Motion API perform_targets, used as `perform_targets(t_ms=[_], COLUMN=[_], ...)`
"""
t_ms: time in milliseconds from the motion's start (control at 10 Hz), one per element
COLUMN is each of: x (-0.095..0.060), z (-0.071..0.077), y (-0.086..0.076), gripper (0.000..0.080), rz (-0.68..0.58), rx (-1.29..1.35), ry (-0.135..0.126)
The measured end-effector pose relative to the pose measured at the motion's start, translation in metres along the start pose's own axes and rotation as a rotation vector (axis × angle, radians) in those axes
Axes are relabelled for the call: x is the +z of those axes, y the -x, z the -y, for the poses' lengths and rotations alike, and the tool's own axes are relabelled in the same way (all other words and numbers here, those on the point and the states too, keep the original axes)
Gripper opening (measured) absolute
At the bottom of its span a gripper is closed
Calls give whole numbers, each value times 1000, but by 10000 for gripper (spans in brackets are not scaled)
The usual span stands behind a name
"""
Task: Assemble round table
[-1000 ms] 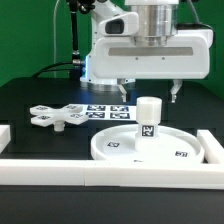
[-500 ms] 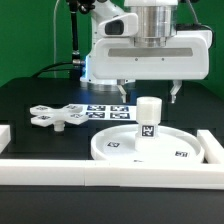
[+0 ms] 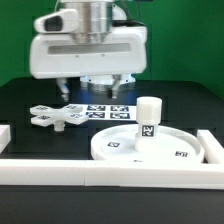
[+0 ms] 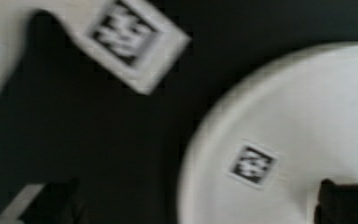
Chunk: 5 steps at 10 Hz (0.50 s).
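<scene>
The large rimmed round disc [image 3: 120,148] lies at the front of the black table. The short thick cylinder leg [image 3: 149,118] stands upright on it, right of centre. The flat cross-shaped foot piece [image 3: 58,116] lies to the exterior view's left of the disc. My gripper [image 3: 95,90] hangs open and empty above the disc's left edge, in front of the foot piece, touching nothing. In the wrist view the disc [image 4: 282,120] with one tag fills one side and a tagged arm of the foot piece [image 4: 137,35] shows beyond it. My open gripper [image 4: 194,205] spans the disc's edge.
The marker board [image 3: 108,112] lies flat behind the disc. A long white border rail [image 3: 100,172] runs along the front, with rail pieces at the left [image 3: 5,135] and right [image 3: 212,146]. Green wall behind.
My gripper has moved to the exterior view's left, from above the leg and disc to above the area near the foot piece. The parts have not moved.
</scene>
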State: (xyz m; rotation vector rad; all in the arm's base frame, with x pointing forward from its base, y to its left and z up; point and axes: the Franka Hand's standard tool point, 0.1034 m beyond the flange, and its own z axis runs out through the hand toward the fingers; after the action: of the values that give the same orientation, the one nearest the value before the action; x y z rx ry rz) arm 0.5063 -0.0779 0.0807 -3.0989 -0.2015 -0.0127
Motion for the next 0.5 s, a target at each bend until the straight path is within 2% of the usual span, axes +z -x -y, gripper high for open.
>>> perform_targets(t_ms=[400,500], x=[1,2], z=[2,-1], y=[0,0], gripper=[649,649], rz=[2,-8], rx=[-1,-14], ry=[-1,5])
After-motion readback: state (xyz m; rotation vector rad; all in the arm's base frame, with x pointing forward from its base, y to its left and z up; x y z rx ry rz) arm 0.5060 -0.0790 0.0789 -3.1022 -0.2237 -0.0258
